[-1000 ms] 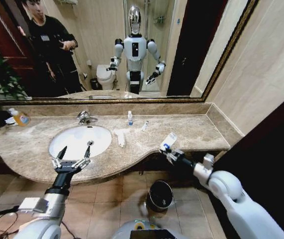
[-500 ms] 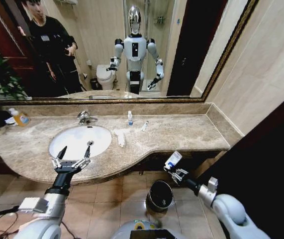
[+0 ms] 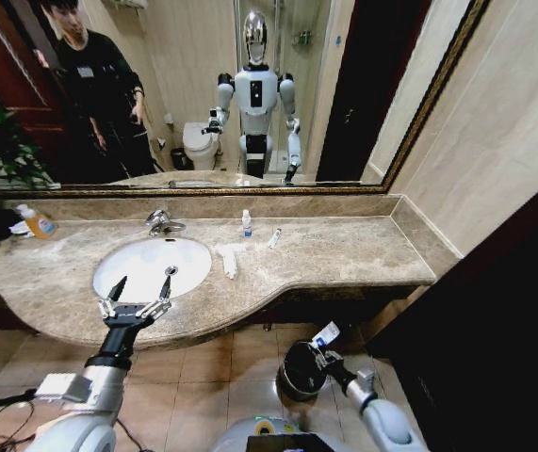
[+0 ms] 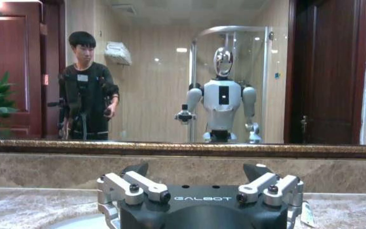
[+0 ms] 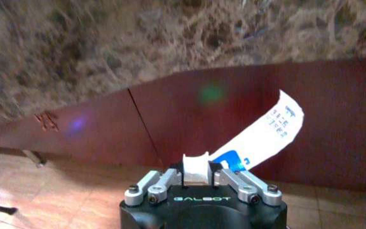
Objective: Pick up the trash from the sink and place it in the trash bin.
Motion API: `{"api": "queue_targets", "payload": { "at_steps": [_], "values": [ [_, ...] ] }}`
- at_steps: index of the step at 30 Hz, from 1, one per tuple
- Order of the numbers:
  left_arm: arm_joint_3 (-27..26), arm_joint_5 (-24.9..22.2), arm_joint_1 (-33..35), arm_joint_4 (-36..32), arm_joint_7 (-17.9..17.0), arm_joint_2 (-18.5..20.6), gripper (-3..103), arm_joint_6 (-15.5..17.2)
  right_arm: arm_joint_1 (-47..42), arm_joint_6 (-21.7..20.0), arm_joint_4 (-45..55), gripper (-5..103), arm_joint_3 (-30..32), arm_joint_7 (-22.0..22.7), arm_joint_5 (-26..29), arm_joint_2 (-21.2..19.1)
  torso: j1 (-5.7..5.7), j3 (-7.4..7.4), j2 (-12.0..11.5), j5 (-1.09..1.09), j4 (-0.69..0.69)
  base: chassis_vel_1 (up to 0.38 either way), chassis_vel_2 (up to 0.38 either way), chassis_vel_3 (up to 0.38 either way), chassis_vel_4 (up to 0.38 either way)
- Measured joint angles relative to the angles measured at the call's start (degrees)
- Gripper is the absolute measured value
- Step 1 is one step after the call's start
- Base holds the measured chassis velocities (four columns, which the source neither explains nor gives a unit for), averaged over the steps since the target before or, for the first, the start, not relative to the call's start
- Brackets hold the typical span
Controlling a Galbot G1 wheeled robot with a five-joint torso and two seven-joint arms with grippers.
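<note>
1. The right end effector [image 3: 321, 352], low in the frame's centre-right in the head view, is clenched on the white-and-blue packet [image 3: 326, 334]; in the right wrist view the packet [image 5: 259, 137] sticks up and away from between the fingers [image 5: 224, 177], set against the dark red cabinet front [image 5: 170, 124] under the counter.
2. Just beside this end effector, on its left in the frame, the trash bin [image 3: 302, 370] stands on the tiled floor [image 3: 207, 363]; the packet is at the bin's upper right edge.
3. The left end effector [image 3: 139, 289], lower left of the frame, hovers with fingers spread wide and grasping nothing, over the near rim of the sink [image 3: 151, 266].
4. On the counter [image 3: 363, 250], right of the sink, lies the long crumpled white tissue [image 3: 227, 259]; further back are a small clear bottle [image 3: 246, 223] and a small white tube [image 3: 274, 237].
5. An orange soap bottle [image 3: 36, 222] sits at the counter's far left.
</note>
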Motion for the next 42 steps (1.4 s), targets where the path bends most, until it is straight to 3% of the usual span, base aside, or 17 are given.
{"api": "queue_targets", "payload": {
  "at_steps": [11,13,16,18,22,24,33,42],
  "values": [
    [0.00,0.00,0.00,0.00,0.00,0.00,100,0.00,2.44,2.00,-6.27,19,-1.29,2.97,-5.46,1.72,0.00,0.00,0.00,0.02,0.00,0.000,0.000,0.000,0.000],
    [0.00,0.00,0.00,0.00,0.00,0.00,100,0.00,2.53,2.37,-6.69,23,-1.32,3.24,-5.72,1.91,0.00,0.00,0.00,0.01,0.00,0.000,0.000,0.000,0.000],
    [0.00,0.00,0.00,0.00,0.00,0.00,100,0.00,2.67,2.78,-7.00,39,-1.21,3.98,-5.96,2.72,0.00,0.00,0.00,0.02,0.00,0.000,0.000,0.000,0.000],
    [0.00,0.00,0.00,0.00,0.00,0.00,100,0.00,2.65,2.82,-6.99,39,-1.19,4.14,-5.97,2.84,0.00,0.00,0.00,0.02,0.00,0.000,0.000,0.000,0.000],
    [0.00,0.00,0.00,0.00,0.00,0.00,100,0.00,2.52,2.90,-6.29,61,-1.13,4.68,-5.97,2.86,0.00,0.00,0.00,0.02,0.00,0.000,0.000,0.000,0.000],
    [0.00,0.00,0.00,0.00,0.00,0.00,100,0.00,2.51,2.90,-6.17,61,-1.11,4.75,-5.95,2.83,0.00,0.00,0.00,0.02,0.00,0.000,0.000,0.000,0.000],
    [0.00,0.00,0.00,0.00,0.00,0.00,100,0.00,2.12,2.91,-5.51,97,-1.00,4.97,-5.70,2.50,0.00,0.00,0.00,0.02,0.00,0.000,0.000,0.000,0.000],
    [0.00,0.00,0.00,0.00,0.00,0.00,100,0.00,1.72,2.60,-4.67,100,-1.02,5.02,-5.57,2.18,0.00,0.00,0.00,0.02,0.00,0.000,0.000,0.000,0.000]
  ]
}}
